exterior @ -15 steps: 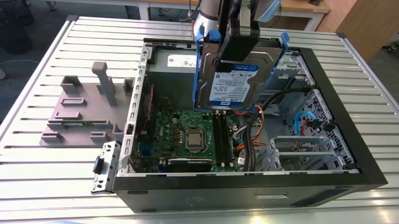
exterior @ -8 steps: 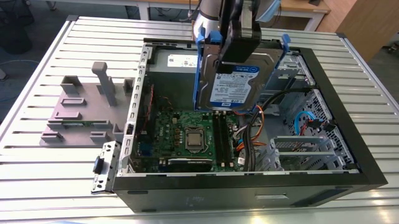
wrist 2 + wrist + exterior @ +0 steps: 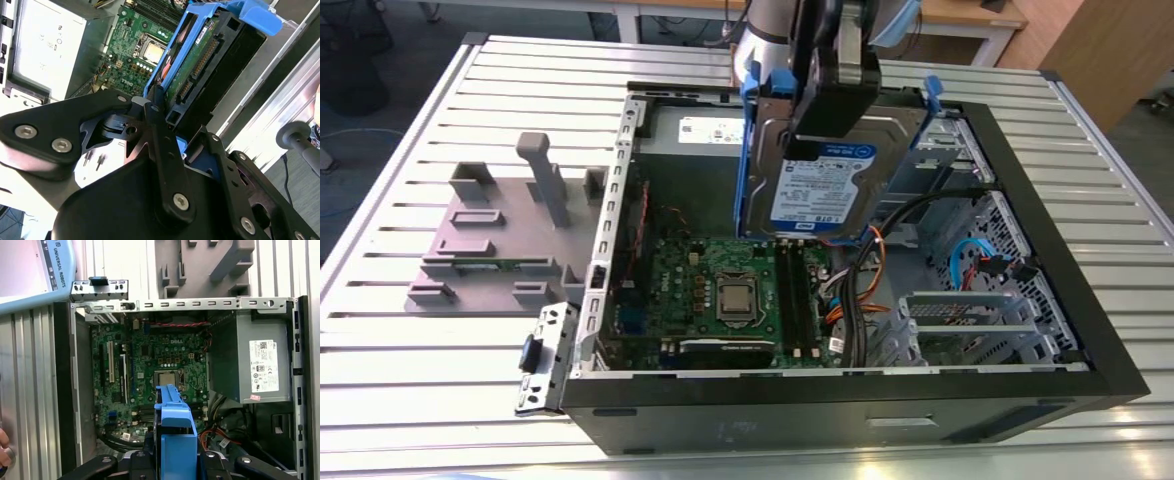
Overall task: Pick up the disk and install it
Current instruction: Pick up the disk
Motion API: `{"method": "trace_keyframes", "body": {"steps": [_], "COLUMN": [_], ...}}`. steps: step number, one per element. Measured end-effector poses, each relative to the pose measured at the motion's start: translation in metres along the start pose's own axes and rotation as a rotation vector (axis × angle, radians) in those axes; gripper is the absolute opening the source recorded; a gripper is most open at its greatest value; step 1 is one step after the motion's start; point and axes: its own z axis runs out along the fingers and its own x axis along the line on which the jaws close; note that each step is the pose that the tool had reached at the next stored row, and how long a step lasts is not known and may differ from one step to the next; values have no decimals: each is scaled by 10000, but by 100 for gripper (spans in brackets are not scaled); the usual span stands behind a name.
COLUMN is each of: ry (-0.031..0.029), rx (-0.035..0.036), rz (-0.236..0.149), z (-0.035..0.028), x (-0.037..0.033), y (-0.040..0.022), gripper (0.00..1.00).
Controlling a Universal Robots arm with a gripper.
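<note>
The disk point(image 3: 821, 185) hangs upright over the open computer case point(image 3: 1067, 300). It is a silver drive with a white-and-blue label in a blue carrier bracket. My gripper point(image 3: 835, 118) is shut on its upper edge from above. In the second wrist view the black fingers point(image 3: 156, 120) clamp the disk point(image 3: 200, 55), whose green board and connectors face the camera. In the first wrist view the blue carrier point(image 3: 175, 432) stands out from the gripper point(image 3: 175, 465) above the motherboard point(image 3: 150, 375). The disk's lower edge hovers above the motherboard point(image 3: 720, 290), apart from it.
A grey power supply box point(image 3: 707, 135) sits at the case's far end. A silver drive cage point(image 3: 961, 150) lines the exterior view's right wall, beside loose cables point(image 3: 867, 290). A grey plastic stand point(image 3: 507, 235) and a small metal bracket point(image 3: 540, 360) lie on the slatted table point(image 3: 400, 340). A hand point(image 3: 4, 452) shows at the table's edge.
</note>
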Motion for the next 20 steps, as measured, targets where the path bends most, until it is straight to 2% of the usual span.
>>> {"method": "trace_keyframes", "body": {"steps": [20], "ry": [23], "rx": [1], "rz": [-1], "z": [19], "x": [47], "y": [-14], "gripper": [36]}}
